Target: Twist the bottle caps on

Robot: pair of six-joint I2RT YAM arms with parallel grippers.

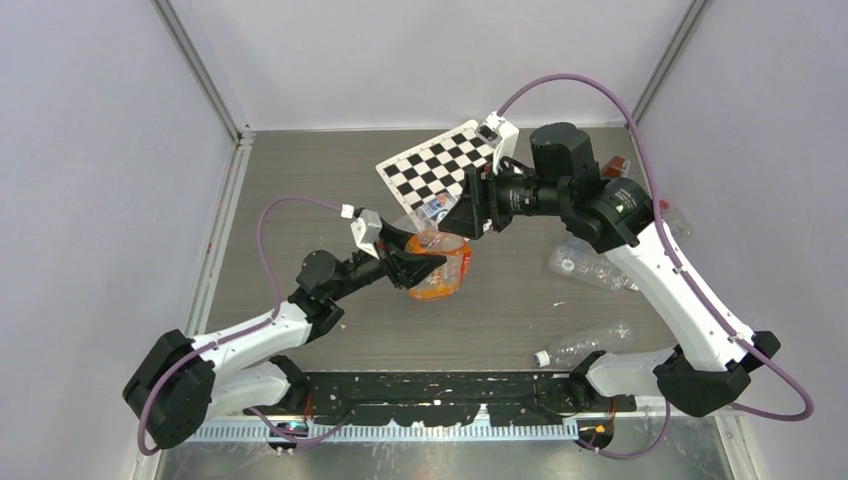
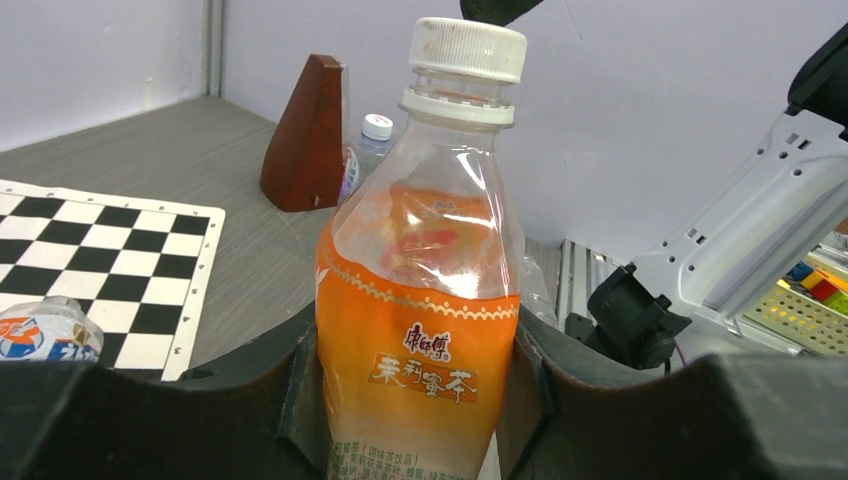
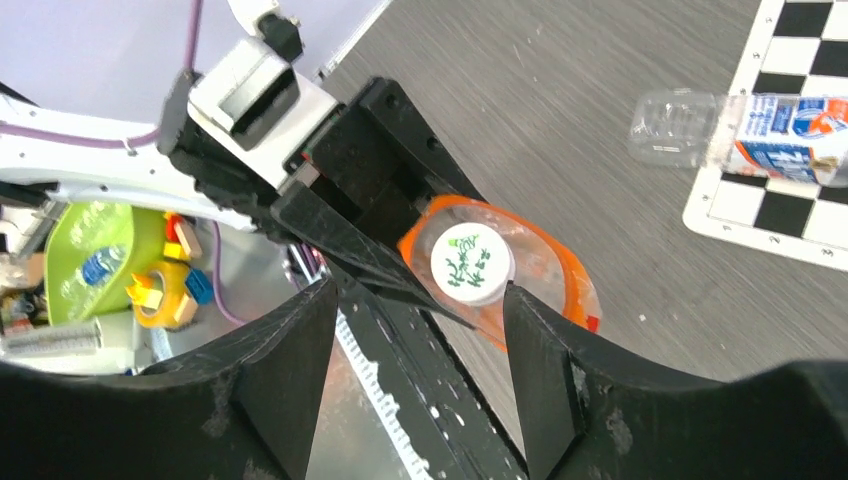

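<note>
My left gripper (image 2: 420, 390) is shut on an orange-labelled tea bottle (image 2: 420, 340) and holds it upright near the table's middle (image 1: 438, 265). A white cap (image 2: 468, 48) sits on its neck; from above it shows a green print (image 3: 471, 262). My right gripper (image 3: 415, 330) is open above the bottle, its fingers apart and the cap just beyond the fingertips, not between them. In the top view the right gripper (image 1: 455, 222) hangs over the bottle's top.
A checkerboard mat (image 1: 440, 165) lies behind, with a blue-labelled bottle (image 3: 745, 130) on its edge. Clear bottles lie at right (image 1: 590, 265) and front right (image 1: 585, 345). A small capped bottle (image 2: 368, 150) and a brown wedge (image 2: 305, 135) stand at the back.
</note>
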